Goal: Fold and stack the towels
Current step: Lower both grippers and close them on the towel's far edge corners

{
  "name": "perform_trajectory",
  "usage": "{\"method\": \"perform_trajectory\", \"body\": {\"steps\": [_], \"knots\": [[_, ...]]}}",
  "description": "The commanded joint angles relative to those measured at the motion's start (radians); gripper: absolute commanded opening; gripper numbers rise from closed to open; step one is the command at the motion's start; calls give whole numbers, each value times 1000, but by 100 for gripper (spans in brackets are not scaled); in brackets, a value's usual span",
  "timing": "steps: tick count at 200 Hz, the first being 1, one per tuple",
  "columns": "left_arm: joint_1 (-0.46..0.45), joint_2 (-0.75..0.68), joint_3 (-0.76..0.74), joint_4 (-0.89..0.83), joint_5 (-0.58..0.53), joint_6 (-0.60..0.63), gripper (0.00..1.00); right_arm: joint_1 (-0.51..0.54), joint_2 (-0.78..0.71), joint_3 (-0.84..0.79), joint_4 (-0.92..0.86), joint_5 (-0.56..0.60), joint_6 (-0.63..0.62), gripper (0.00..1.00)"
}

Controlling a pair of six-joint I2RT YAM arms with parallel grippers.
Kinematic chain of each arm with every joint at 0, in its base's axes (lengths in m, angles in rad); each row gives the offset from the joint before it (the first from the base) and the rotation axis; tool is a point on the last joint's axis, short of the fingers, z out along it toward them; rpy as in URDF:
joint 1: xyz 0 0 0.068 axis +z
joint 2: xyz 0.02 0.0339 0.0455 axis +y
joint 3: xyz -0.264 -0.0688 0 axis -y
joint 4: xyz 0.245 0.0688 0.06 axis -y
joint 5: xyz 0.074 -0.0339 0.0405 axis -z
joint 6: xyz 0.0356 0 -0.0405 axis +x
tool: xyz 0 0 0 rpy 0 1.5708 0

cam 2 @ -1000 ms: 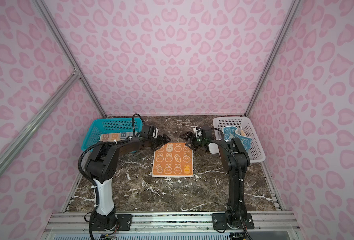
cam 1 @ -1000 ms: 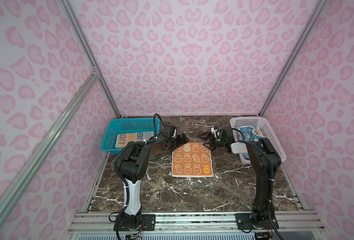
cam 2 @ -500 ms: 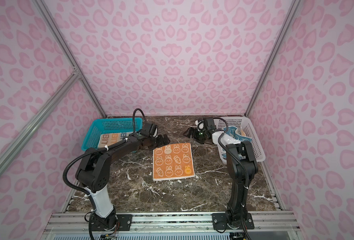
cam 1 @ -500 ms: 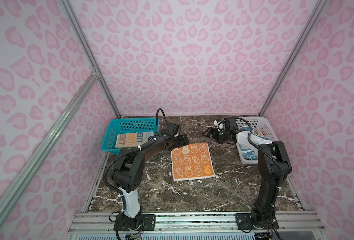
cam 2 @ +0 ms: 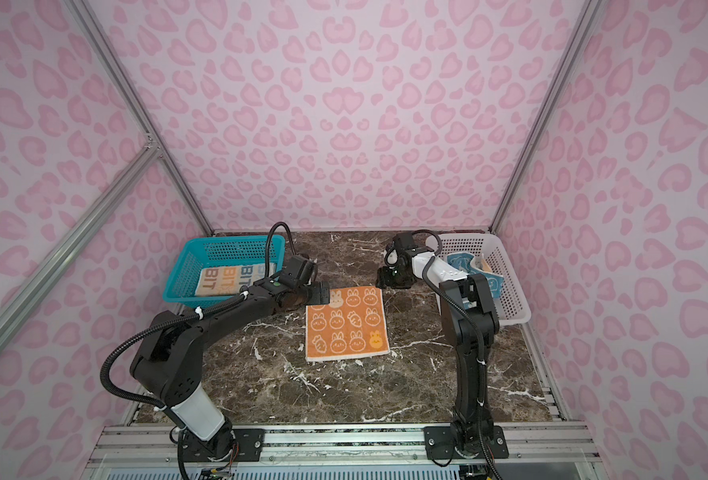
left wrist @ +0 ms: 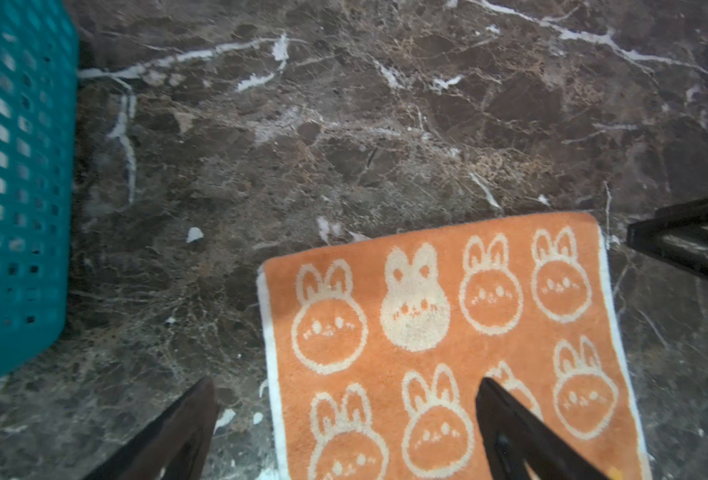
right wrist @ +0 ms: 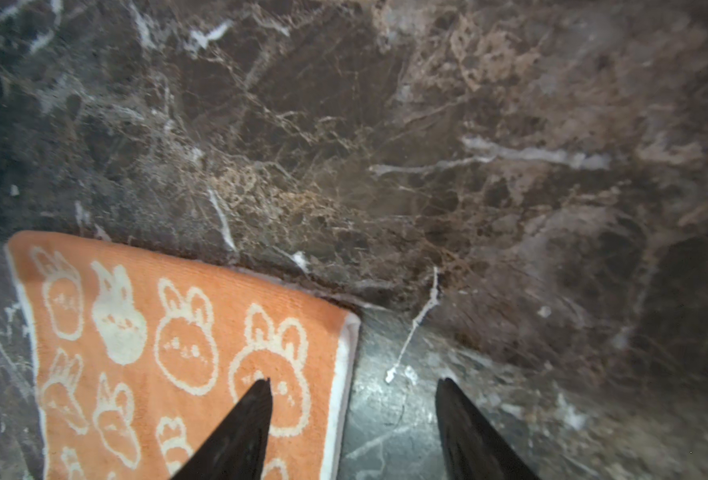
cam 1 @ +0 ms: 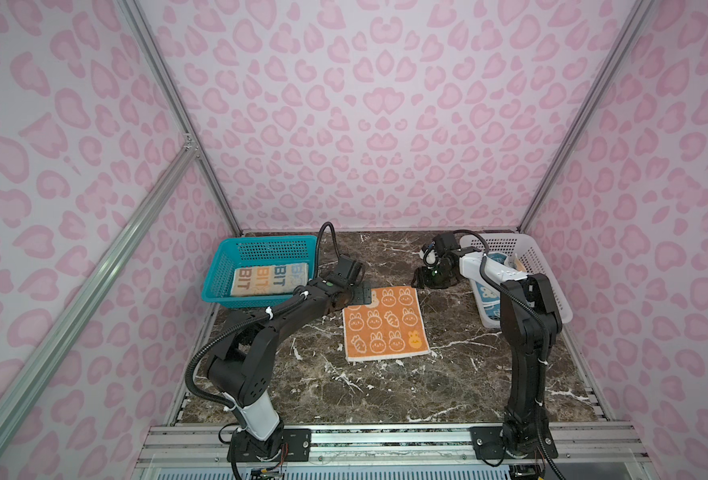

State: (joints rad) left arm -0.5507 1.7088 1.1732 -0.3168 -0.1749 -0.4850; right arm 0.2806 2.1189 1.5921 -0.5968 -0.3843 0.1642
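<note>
An orange towel (cam 1: 385,328) (cam 2: 346,328) with white rabbits lies flat on the marble table. My left gripper (cam 1: 362,295) (left wrist: 346,384) is open at its far left corner, one finger over the cloth (left wrist: 448,332) and one over bare marble. My right gripper (cam 1: 421,282) (right wrist: 353,383) is open at the far right corner and straddles the towel's white edge (right wrist: 178,332). A cream towel (cam 1: 269,280) with letters lies folded in the teal basket (cam 1: 277,240). A blue towel (cam 1: 489,295) lies crumpled in the white basket (cam 1: 547,282), partly hidden by my right arm.
The teal basket (cam 2: 236,241) stands at the back left and the white basket (cam 2: 506,282) at the back right, both close to the side walls. Its teal wall (left wrist: 15,187) is close to my left gripper. Bare marble (cam 1: 385,395) lies in front of the orange towel.
My right gripper swung back toward the white basket, then came down at the towel's far right corner with its jaws narrower. My left gripper rose and tilted above the far left corner.
</note>
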Motion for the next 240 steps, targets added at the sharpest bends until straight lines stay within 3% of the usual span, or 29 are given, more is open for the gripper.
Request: {"method": "perform_trajectory", "body": {"steps": [1, 90, 168, 199, 240], "knots": [[-1, -18, 1, -8, -33, 23, 98, 13, 38, 31, -37, 25, -47, 61], [2, 18, 17, -41, 9, 10, 98, 46, 141, 103, -71, 62, -57, 42], [83, 91, 58, -70, 203, 9, 98, 42, 128, 69, -70, 60, -48, 4], [108, 153, 128, -112, 264, 34, 100, 36, 116, 66, -66, 50, -46, 0], [148, 257, 220, -153, 341, 50, 92, 36, 116, 72, -72, 42, -48, 0]]}}
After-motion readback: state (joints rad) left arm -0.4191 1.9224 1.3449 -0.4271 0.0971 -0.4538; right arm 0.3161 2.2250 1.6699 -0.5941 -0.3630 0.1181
